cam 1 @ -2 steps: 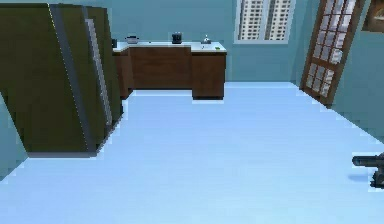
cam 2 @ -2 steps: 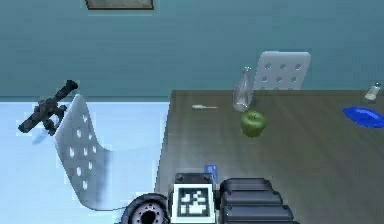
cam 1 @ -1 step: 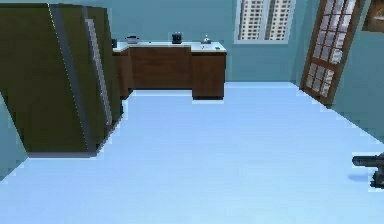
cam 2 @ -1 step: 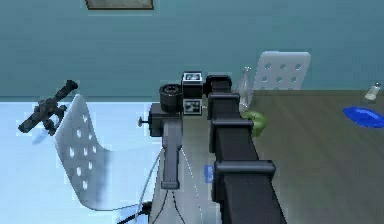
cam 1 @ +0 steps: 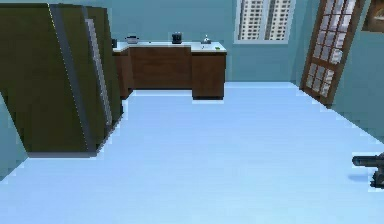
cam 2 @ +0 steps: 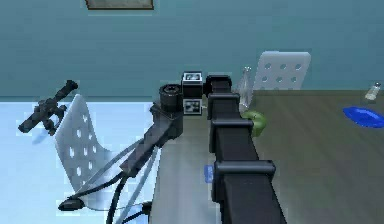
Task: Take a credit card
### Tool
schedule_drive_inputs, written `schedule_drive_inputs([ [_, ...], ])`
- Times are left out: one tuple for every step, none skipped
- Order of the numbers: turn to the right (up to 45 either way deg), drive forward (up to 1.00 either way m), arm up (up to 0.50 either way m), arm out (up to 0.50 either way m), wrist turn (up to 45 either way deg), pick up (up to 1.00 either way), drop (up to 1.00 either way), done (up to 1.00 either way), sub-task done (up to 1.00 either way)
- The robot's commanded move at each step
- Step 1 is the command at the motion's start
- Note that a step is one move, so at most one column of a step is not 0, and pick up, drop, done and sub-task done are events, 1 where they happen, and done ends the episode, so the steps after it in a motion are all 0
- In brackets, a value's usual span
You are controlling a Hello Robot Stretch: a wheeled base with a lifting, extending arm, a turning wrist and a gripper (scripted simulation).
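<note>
Gripper (cam 2: 108,192) hangs left of the dark table (cam 2: 320,150), its fingers in front of a white chair (cam 2: 78,135); whether it holds anything cannot be told. Small blue flat piece (cam 2: 208,172) lies at the table's edge, just beside the arm (cam 2: 235,160); I cannot tell if it is the credit card. Farther along the table stand a glass bottle (cam 2: 246,88), a green thing (cam 2: 259,121) and a blue dish (cam 2: 362,115).

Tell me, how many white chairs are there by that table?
2. One white chair stands off the table's left end in the arm side view; the other white chair stands at the table's far side. The arm could hide more.
</note>
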Motion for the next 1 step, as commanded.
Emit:
schedule_drive_inputs([
  [0.0, 0.00, 0.00, 0.00, 45.0, 0.00, 0.00, 0.00, 0.00],
])
